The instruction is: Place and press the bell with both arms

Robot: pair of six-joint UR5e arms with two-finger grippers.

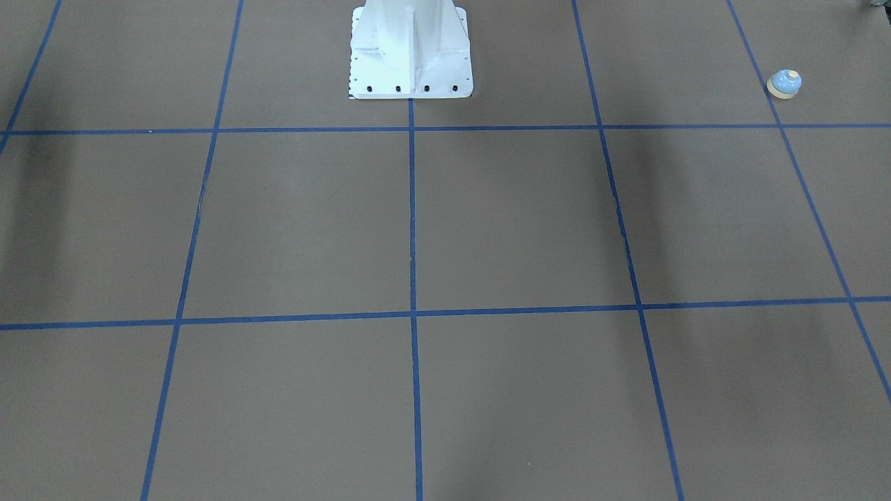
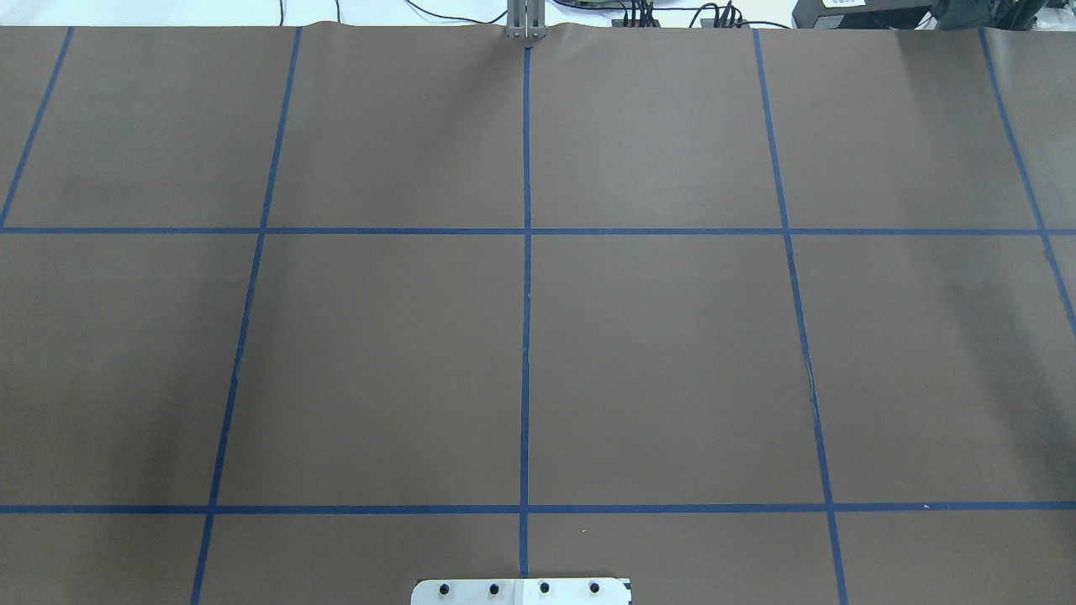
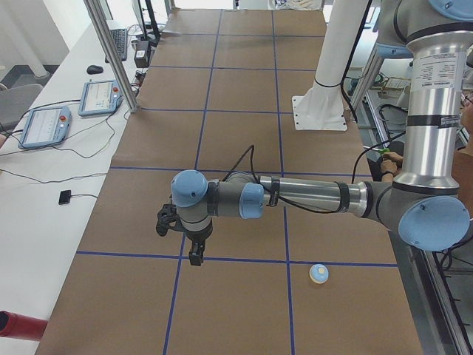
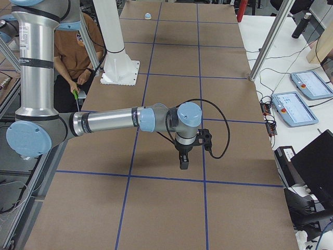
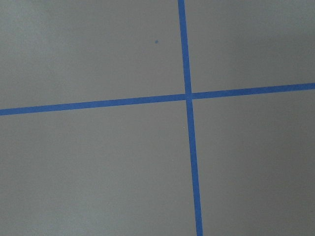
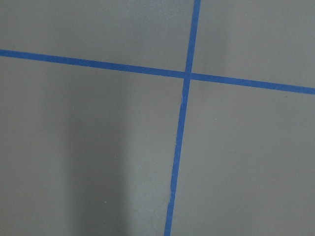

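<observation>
The small light-blue bell (image 1: 784, 83) with its cream base stands on the brown table cover at the robot's left end, near the robot's edge. It also shows in the exterior left view (image 3: 319, 273) and, tiny and far, in the exterior right view (image 4: 148, 16). My left arm reaches out over the table, its black gripper (image 3: 195, 259) pointing down, well to the side of the bell. My right arm does the same at the other end, with its gripper (image 4: 183, 163) above the cover. I cannot tell whether either gripper is open or shut. Both wrist views show only cover and tape lines.
The white bolted pedestal (image 1: 411, 52) stands at the robot's edge of the table. Blue tape lines divide the brown cover (image 2: 656, 361) into squares. Tablets (image 3: 98, 96) and cables lie on the side bench. A person (image 4: 70, 49) sits behind the robot.
</observation>
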